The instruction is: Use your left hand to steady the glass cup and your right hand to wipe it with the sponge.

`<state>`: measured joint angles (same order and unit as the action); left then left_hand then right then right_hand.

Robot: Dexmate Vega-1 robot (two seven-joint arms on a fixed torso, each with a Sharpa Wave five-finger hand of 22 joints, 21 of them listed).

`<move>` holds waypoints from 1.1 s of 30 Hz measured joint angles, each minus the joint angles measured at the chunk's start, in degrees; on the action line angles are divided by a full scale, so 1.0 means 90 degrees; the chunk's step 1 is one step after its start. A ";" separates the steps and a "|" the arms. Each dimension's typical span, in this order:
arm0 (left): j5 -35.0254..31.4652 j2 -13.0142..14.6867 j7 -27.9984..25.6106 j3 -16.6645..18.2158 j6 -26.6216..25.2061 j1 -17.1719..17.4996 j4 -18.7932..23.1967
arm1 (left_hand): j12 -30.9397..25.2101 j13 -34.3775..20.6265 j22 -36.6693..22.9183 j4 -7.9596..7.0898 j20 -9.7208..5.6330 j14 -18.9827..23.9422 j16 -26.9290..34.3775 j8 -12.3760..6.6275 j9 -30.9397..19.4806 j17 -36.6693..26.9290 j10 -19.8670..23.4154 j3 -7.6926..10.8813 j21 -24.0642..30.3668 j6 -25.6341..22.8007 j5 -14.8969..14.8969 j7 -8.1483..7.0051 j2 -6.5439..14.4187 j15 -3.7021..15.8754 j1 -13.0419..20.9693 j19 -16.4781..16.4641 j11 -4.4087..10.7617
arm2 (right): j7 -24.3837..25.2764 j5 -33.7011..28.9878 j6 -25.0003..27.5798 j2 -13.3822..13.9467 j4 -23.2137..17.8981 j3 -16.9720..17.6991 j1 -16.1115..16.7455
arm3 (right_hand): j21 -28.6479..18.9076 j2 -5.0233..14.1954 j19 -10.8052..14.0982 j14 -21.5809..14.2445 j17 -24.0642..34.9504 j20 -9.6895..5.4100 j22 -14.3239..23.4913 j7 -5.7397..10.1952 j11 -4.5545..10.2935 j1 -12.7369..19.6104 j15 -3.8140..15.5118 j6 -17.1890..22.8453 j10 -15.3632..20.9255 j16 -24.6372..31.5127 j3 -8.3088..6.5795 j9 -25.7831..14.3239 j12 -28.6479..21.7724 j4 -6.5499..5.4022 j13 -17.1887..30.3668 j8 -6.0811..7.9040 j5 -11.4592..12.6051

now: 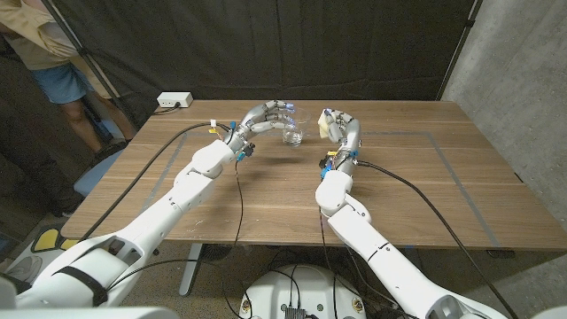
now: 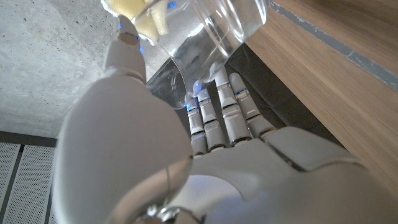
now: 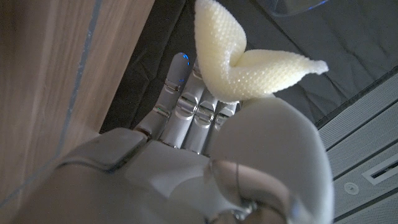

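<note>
Head view: the left hand [image 1: 266, 115] grips the glass cup [image 1: 291, 135] near the far middle of the wooden tabletop [image 1: 425, 190], its fingers [image 1: 282, 110] curled over the cup from the robot's left. The right hand [image 1: 344, 128] stands just beside the cup on the other side, its fingers closed on the pale yellow sponge [image 1: 334, 129]. Left wrist view: the cup [image 2: 205, 31] lies between thumb and fingers [image 2: 217, 106]. Right wrist view: the sponge [image 3: 242, 59], folded and twisted, is pinched against the thumb. A white power strip [image 1: 174, 100] sits at the tabletop's far left edge; a person [image 1: 53, 62] stands beyond it.
</note>
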<state>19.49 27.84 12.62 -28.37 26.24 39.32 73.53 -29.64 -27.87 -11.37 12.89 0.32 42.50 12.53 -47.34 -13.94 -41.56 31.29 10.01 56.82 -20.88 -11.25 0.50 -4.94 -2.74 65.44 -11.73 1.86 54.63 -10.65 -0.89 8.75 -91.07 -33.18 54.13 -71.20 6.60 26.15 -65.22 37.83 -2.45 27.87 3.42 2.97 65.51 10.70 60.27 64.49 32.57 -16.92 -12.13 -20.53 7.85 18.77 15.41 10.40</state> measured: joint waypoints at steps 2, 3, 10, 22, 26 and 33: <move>-0.0049 0.0051 -0.0069 0.0015 -0.0016 0.0038 0.0055 | 0.0000 0.0000 0.0016 0.0000 0.0000 0.0000 -0.0001 -0.0001 0.0000 0.0000 0.0000 0.0000 0.0000 0.0000 0.0000 0.0000 0.0000 0.0000 0.0000 0.0000 0.0000 | 0.0124 -0.0166 0.0062 0.0172 0.0067 -0.0127 -0.0135 | -0.0023 0.0000 0.0000 0.0000 0.0002 0.0000 0.0000 0.0000 0.0000 0.0000 0.0000 0.0000 0.0000 0.0000 0.0021 0.0002 0.0000 -0.0021 0.0000 0.0002 0.0000; -0.0055 0.0061 -0.0079 0.0018 -0.0017 0.0044 0.0067 | 0.0000 0.0000 0.0021 0.0000 0.0000 0.0000 0.0000 -0.0001 0.0000 0.0000 0.0000 0.0000 0.0000 0.0000 0.0000 0.0000 0.0000 0.0000 0.0000 0.0000 0.0000 | 0.0149 -0.0208 0.0078 0.0197 0.0074 -0.0147 -0.0154 | -0.0024 0.0000 -0.0002 0.0001 0.0002 -0.0002 0.0000 0.0000 0.0000 0.0000 0.0001 0.0000 0.0000 0.0000 0.0021 0.0002 0.0000 -0.0021 0.0000 0.0002 0.0000; -0.0166 0.0173 -0.0223 0.0048 -0.0049 0.0135 0.0194 | 0.0016 -0.0002 0.0024 -0.0001 -0.0023 0.0000 0.0011 -0.0002 0.0000 -0.0015 0.0000 -0.0001 0.0045 -0.0001 0.0002 0.0001 0.0000 0.0001 0.0000 0.0024 0.0001 | 0.0371 -0.0684 0.0359 0.0681 0.0189 -0.0538 -0.0496 | -0.0053 0.0000 -0.0058 0.0004 0.0034 -0.0012 -0.0030 0.0033 0.0034 0.0000 0.0004 -0.0036 -0.0035 -0.0052 0.0021 0.0004 0.0024 -0.0021 0.0029 0.0002 -0.0001; -0.0410 0.0368 -0.0452 0.0087 -0.0138 0.0266 0.0394 | 0.0002 -0.0003 0.0027 0.0026 -0.0023 -0.0001 0.0010 -0.0002 -0.0001 -0.0035 0.0025 0.0026 0.0069 -0.0001 0.0000 0.0001 0.0000 0.0002 0.0000 0.0024 -0.0023 | 0.0469 -0.1522 0.1267 0.1511 0.0184 -0.1284 -0.1014 | -0.0053 0.0001 -0.0115 0.0010 0.0063 -0.0024 -0.0089 0.0102 0.0069 0.0001 0.0010 -0.0036 -0.0069 -0.0092 0.0056 -0.0031 0.0064 -0.0002 0.0062 0.0001 -0.0005; -0.0410 0.0428 -0.0470 0.0095 -0.0138 0.0320 0.0462 | 0.0002 -0.0003 0.0027 0.0026 -0.0022 -0.0001 0.0010 -0.0002 -0.0001 -0.0035 0.0027 0.0026 0.0069 -0.0001 0.0000 0.0001 0.0000 0.0002 0.0000 0.0023 -0.0025 | 0.0320 -0.1748 0.1710 0.1511 0.0184 -0.1284 -0.1014 | -0.0095 0.0001 -0.0171 0.0010 0.0063 -0.0013 -0.0093 0.0102 0.0069 0.0001 0.0010 -0.0036 -0.0069 -0.0098 0.0056 -0.0030 0.0073 -0.0003 0.0063 -0.0001 -0.0006; -0.0781 0.0521 -0.0839 0.0102 -0.0246 0.0422 0.0592 | 0.0003 -0.0003 0.0030 0.0026 -0.0022 -0.0001 0.0003 -0.0002 0.0015 -0.0033 0.0027 0.0026 0.0093 -0.0001 0.0001 0.0001 0.0000 0.0002 0.0000 0.0023 -0.0024 | -0.0166 -0.2073 0.2569 0.2072 -0.0231 -0.1851 -0.1348 | -0.0096 0.0010 -0.0171 0.0010 0.0086 -0.0012 -0.0118 0.0101 0.0120 0.0010 0.0010 -0.0037 -0.0067 -0.0101 0.0083 -0.0029 0.0074 -0.0029 0.0087 -0.0012 0.0001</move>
<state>12.46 32.53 5.07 -27.45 24.03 43.12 78.86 -29.62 -27.90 -11.10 13.12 0.12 42.49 12.56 -47.36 -13.81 -41.86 31.54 10.24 57.66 -20.89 -11.24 0.51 -4.94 -2.73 65.44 -11.52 1.64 53.14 -29.31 22.23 27.39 -93.15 -49.84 42.00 -72.06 6.69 24.61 -65.13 38.61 -2.57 26.81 4.33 4.05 65.60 10.79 59.95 63.89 31.67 -16.18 -12.39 -19.87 7.59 19.56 15.30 10.42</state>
